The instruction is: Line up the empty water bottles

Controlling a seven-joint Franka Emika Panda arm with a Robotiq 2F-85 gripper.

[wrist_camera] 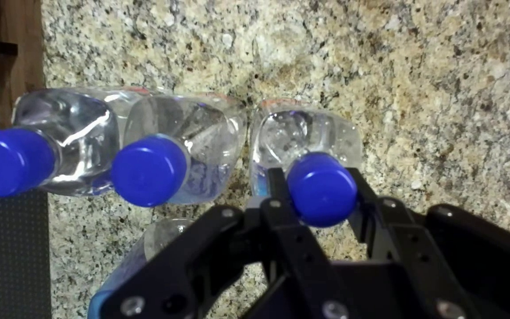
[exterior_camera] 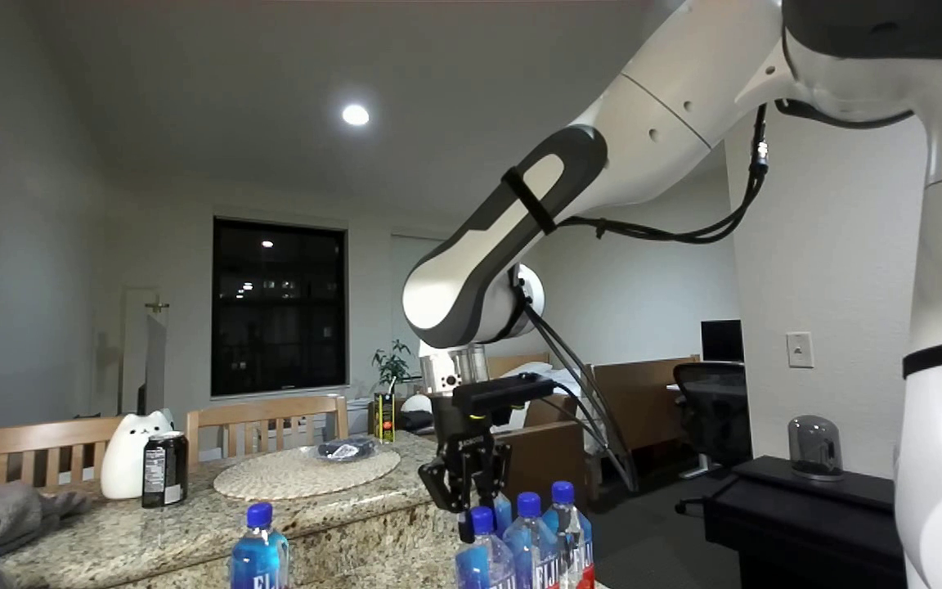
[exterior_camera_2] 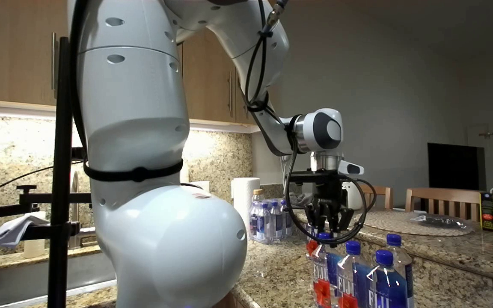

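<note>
One bottle (wrist_camera: 303, 133) held by cap (wrist_camera: 323, 195) in gripper (wrist_camera: 318, 185); two bottles (wrist_camera: 195, 137) aligned beside it on surface (wrist_camera: 436, 88), fourth bottle (wrist_camera: 133, 259) partly hidden by gripper.

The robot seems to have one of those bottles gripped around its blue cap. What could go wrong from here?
If it moves sideways, the gripped bottle could bump its close neighbour, which might nudge the end bottle. That one stands near the edge of the counter, so a knock could perhaps send it over. And the gripper hides part of a further bottle in the wrist view, so opening the jaws might strike it.
</note>
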